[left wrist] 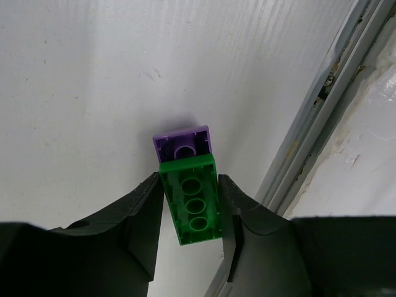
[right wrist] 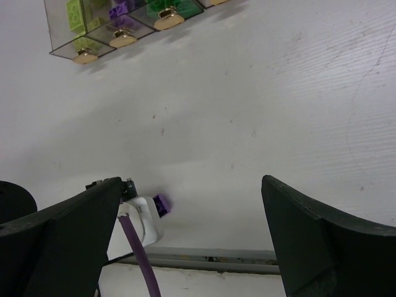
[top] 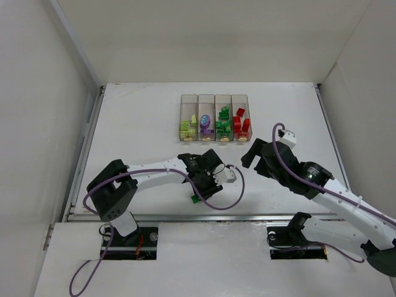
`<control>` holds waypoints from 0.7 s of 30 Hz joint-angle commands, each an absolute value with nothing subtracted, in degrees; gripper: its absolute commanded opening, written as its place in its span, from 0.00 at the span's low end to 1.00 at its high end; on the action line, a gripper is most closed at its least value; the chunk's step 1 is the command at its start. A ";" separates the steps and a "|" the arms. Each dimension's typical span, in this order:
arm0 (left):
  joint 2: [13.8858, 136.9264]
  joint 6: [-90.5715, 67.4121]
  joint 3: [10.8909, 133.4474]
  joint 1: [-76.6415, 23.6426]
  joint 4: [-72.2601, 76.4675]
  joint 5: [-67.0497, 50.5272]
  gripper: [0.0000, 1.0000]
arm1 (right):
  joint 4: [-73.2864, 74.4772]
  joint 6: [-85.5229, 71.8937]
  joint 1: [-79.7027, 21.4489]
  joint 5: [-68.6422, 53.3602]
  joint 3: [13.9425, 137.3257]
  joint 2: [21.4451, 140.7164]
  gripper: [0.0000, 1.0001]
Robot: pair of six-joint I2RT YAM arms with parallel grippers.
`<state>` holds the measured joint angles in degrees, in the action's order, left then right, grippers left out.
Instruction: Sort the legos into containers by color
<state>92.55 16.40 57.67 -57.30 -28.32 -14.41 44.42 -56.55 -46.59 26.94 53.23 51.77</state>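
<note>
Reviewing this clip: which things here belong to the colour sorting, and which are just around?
Part of the job:
- green brick with a purple brick against its end, held in the left fingers
- four clear bins
- sorted bricks inside them

Just around:
- purple cable
- metal rail
</note>
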 commanded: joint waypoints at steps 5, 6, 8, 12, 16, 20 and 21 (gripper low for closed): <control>85.44 21.00 61.96 -57.39 -29.88 -18.90 0.00 | 37.98 -48.45 -47.02 24.18 51.86 47.99 1.00; 84.39 21.70 62.66 -57.39 -29.88 -18.90 0.00 | 37.36 -47.21 -47.02 23.65 52.55 47.99 1.00; 81.84 23.89 65.38 -55.65 -30.49 -20.03 0.00 | 35.00 -41.44 -47.02 22.60 53.87 48.68 1.00; 78.40 27.32 69.78 -52.83 -31.38 -24.95 0.00 | 33.23 -32.20 -47.02 22.06 58.35 51.49 1.00; 77.34 30.57 73.73 -51.50 -30.85 -27.67 0.00 | 27.79 -20.85 -47.02 22.68 62.23 54.22 1.00; 77.87 34.09 76.11 -49.48 -30.24 -30.41 0.00 | 18.29 -12.41 -41.25 10.17 62.75 54.23 1.00; 77.87 34.10 76.81 -48.61 -29.54 -30.41 0.00 | 17.59 -11.78 -40.09 8.45 64.49 55.10 1.00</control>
<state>78.17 30.35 74.59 -50.11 -30.11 -26.83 27.53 -21.06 -43.42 16.82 60.40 54.78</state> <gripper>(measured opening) 0.334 0.999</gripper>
